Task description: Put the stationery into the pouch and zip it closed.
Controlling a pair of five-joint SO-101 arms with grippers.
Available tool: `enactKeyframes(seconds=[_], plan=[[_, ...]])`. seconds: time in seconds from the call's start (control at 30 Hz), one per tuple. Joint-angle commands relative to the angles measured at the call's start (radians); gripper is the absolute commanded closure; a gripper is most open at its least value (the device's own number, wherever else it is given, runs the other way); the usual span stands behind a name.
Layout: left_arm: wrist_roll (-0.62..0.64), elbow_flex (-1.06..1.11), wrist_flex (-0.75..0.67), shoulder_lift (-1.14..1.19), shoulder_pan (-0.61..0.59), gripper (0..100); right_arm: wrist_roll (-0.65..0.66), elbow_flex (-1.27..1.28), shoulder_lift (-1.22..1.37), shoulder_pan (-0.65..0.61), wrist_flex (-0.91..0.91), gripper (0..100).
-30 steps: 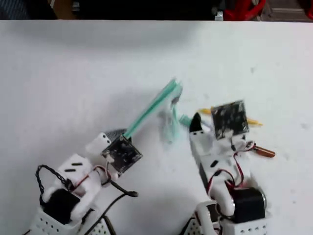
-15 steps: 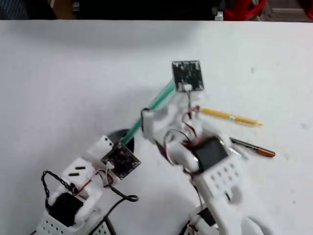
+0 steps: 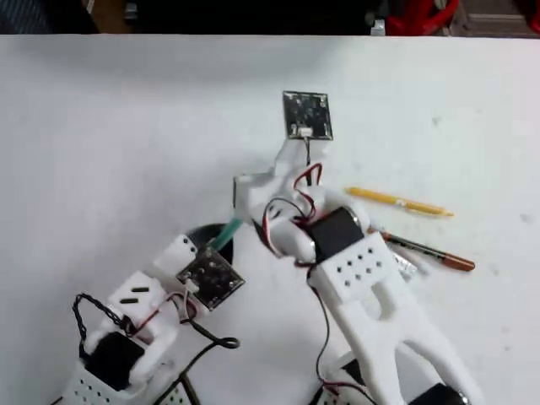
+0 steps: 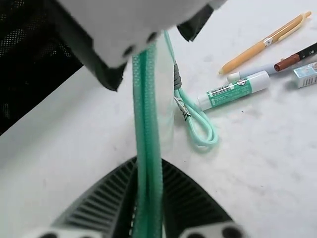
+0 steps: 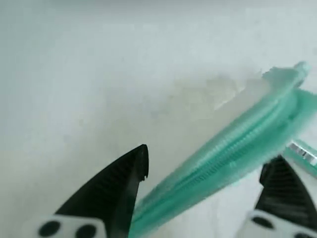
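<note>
The soft clear pouch with a green zip (image 4: pixel 146 99) sits near the middle of the desk (image 3: pixel 126 126). The left gripper (image 4: pixel 147 208) pinches its zip edge tight. The right gripper (image 5: pixel 210 158) has its jaws wide apart, one on each side of the zip, holding nothing. The pouch looks light and floppy. I think the firmer zip edge is the best place to hold it.

The pouch (image 4: pixel 147 148) has a woven mint cloth zip band along thin, clear plastic skin. Its zip pull (image 4: pixel 182 106) looks dull grey and ribbed, and its loop (image 4: pixel 200 131) is a smooth cord. The left hand (image 4: pixel 147 173) is ribbed matt black plastic. The white tube (image 4: pixel 233 90) and yellow pen (image 4: pixel 262 43) are glossy plastic. The tabletop (image 4: pixel 257 163) is matt white and faintly mottled.
</note>
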Motion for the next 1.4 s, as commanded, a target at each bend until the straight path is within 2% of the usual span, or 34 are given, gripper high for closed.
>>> enactKeyframes(seconds=[0.0, 0.17, 0.23, 0.33, 0.43, 0.57, 0.63, 0.73, 0.8, 0.93, 1.03, 1.27, 1.37], plan=[[0.012, -0.008, -0.023, -0.013, 0.007, 98, 0.0, -0.04, 0.047, 0.024, -0.004, 73.2], [0.012, -0.014, -0.006, -0.013, 0.007, 98, 0.002, -0.061, 0.113, 0.142, -0.116, 99.8], [0.012, -0.032, 0.026, -0.013, 0.007, 96, 0.002, -0.06, 0.116, 0.194, -0.128, 94.7], [0.043, -0.086, 0.11, -0.013, 0.007, 83, 0.052, -0.061, 0.096, 0.228, -0.136, 98.6], [0.127, -0.123, 0.149, -0.013, -0.001, 78, 0.239, -0.06, 0.056, 0.191, -0.136, 98.1], [0.087, -0.13, 0.173, -0.013, -0.018, 77, 0.555, -0.052, -0.018, 0.079, -0.127, 98.1], [0.077, -0.158, 0.218, -0.012, -0.019, 75, 0.657, -0.054, -0.071, 0.019, -0.077, 98.1], [0.066, -0.222, 0.287, -0.012, -0.022, 72, 0.715, -0.064, -0.194, -0.071, 0.01, 98.1], [0.006, -0.256, 0.295, -0.012, -0.051, 72, 0.738, -0.064, -0.285, -0.101, 0.058, 98.1], [-0.018, -0.328, 0.296, -0.012, -0.206, 72, 0.821, -0.064, -0.41, -0.088, 0.127, 98.1], [-0.018, -0.345, 0.296, -0.012, -0.278, 72, 0.899, -0.064, -0.46, -0.076, 0.196, 98.1], [-0.018, -0.344, 0.318, -0.012, -0.286, 72, 1.097, -0.066, -0.504, -0.077, 0.351, 98.1], [-0.018, -0.341, 0.336, -0.012, -0.285, 72, 1.129, -0.066, -0.536, -0.077, 0.364, 98.1]])
